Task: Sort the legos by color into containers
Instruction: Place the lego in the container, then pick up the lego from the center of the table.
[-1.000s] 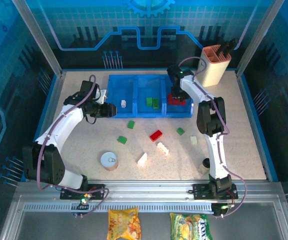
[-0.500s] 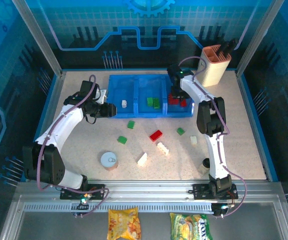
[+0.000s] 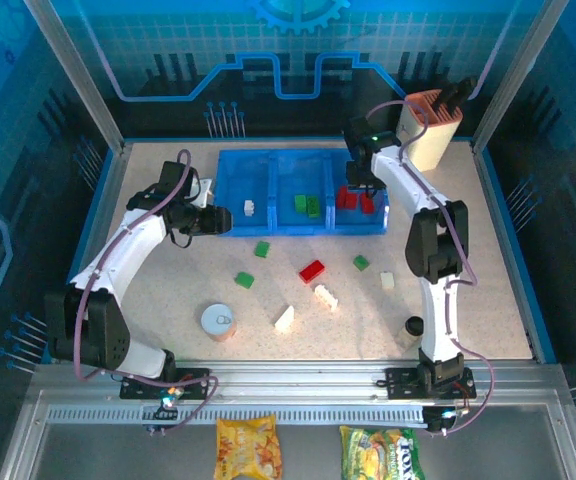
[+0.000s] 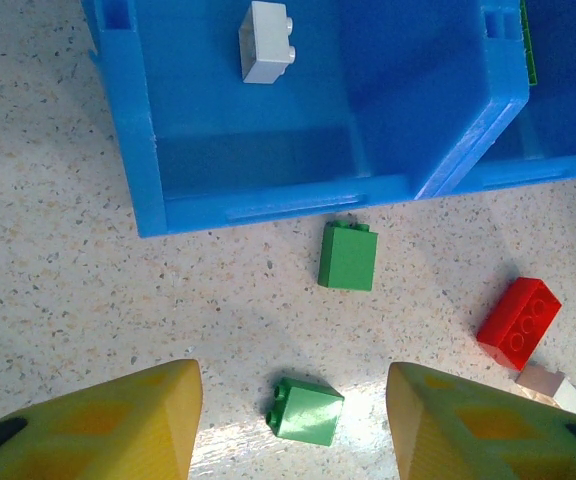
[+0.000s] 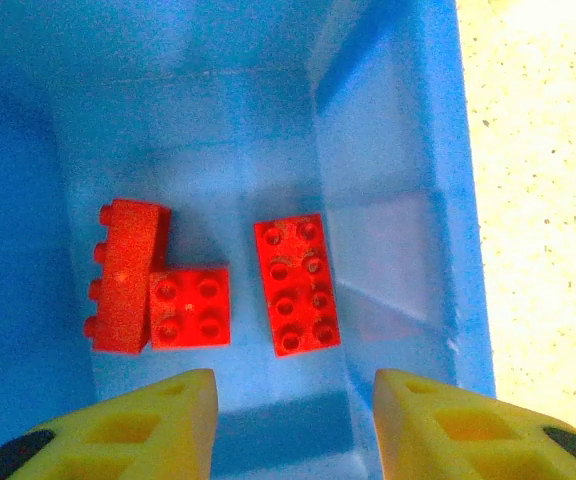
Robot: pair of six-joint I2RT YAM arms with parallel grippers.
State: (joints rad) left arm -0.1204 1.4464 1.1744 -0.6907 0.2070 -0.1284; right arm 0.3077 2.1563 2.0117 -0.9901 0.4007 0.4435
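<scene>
four red legos (image 5: pixel 296 285), five green legos (image 4: pixel 348 256), four white legos (image 4: pixel 266 42), one tray (image 4: pixel 148 140)

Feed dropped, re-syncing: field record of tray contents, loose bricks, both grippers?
container: translucent blue three-compartment plastic tray
left compartment: one white plastic brick
middle compartment: two green bricks
right compartment: three red bricks
table: three loose green bricks, one loose red brick, three loose white bricks
left gripper: open, above table
right gripper: open, above red bricks

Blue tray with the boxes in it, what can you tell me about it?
The blue tray looks like glossy plastic, low-walled, split into three side-by-side compartments. It lies flat on the speckled table, toward the far edge. The left compartment holds one white brick, the middle green bricks, the right three red bricks.
</scene>
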